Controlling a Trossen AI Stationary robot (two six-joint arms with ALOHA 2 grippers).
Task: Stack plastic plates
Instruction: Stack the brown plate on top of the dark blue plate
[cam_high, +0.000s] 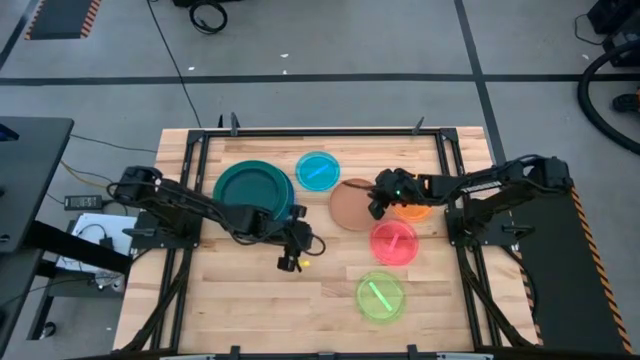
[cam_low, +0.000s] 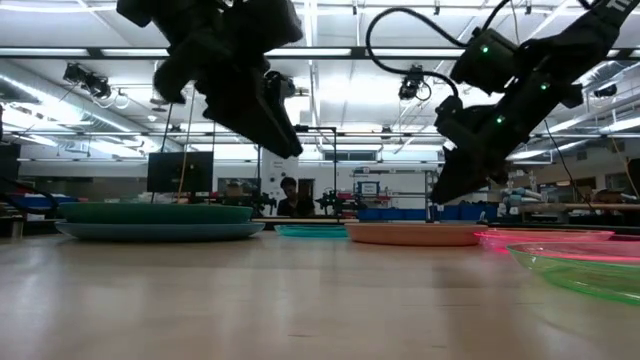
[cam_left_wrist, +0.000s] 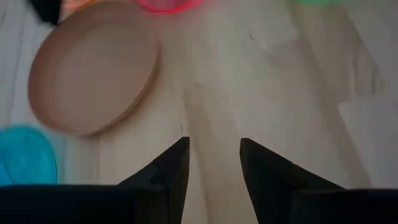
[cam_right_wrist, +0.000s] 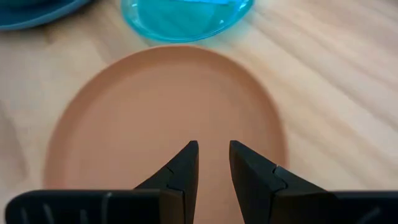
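Above the wooden surface, the right end effector hovers over the brown plate, its fingers narrowly parted and holding nothing. The left end effector hangs over bare wood just beside that plate, fingers moderately apart and empty. The dark-teal plate sits stacked on larger plates at the left; the cyan plate lies near it. The orange, pink and lime plates lie separately to the right.

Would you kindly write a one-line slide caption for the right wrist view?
Right gripper, fingers slightly apart and empty, poised above the brown plate, with the cyan plate beyond.
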